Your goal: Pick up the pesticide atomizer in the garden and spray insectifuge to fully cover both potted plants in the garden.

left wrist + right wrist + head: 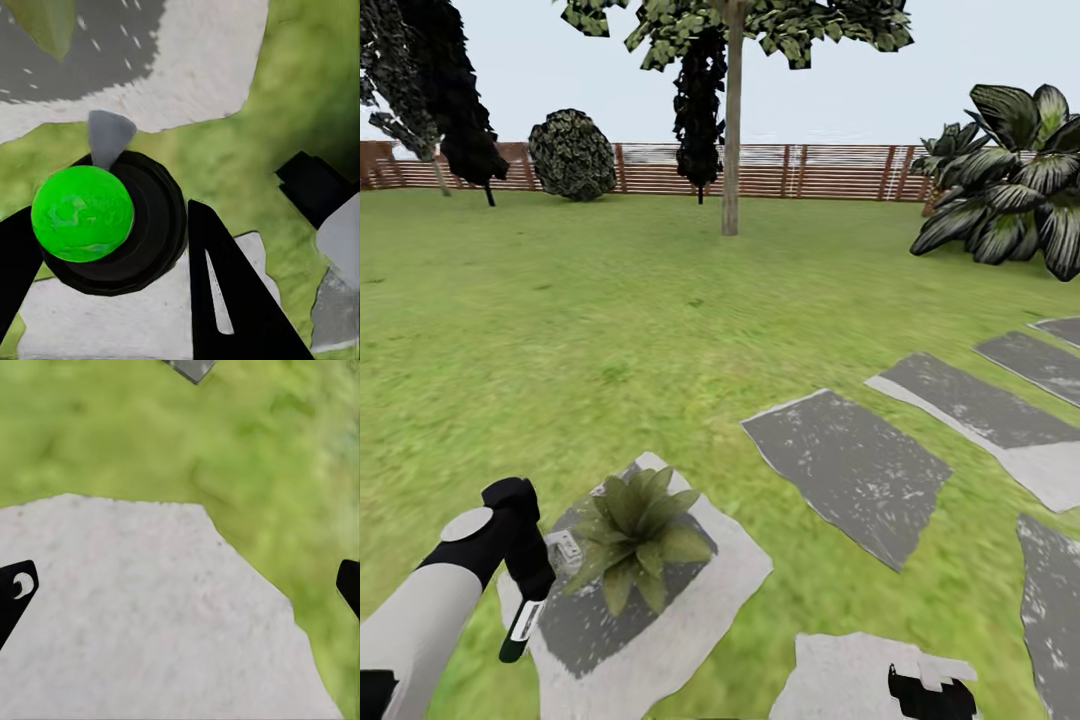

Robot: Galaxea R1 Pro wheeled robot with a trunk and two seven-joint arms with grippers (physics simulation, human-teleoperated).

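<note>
Left gripper (525, 600): seen in the head view beside the potted plant, at the edge of the plant's stepping stone; closed around the pesticide atomizer, with a black finger (240, 300) on either side of it in the left wrist view.
Pesticide atomizer (518, 632): held in the left gripper, hanging down from it just beside the potted plant, its tip over the stone's pale edge; in the left wrist view it is seen end-on as a bright green round part (82, 214) set in a black ring, with a small grey nozzle pointed towards the stone.
Potted plant (635, 535): a rosette of broad green leaves is seen standing on a grey stepping stone (690, 620); the pot itself is hidden by the leaves.
Right gripper (932, 697): low in the head view, well apart from the potted plant, above another pale stone (150, 622); jaws spread wide, nothing between them, with only the finger tips (15, 589) seen at the edges of the right wrist view.
Lawn (560, 330): green grass stretching beyond the potted plant.
Fence (810, 170): brown slats, far behind the potted plant, past a slim tree trunk (732, 130).
</note>
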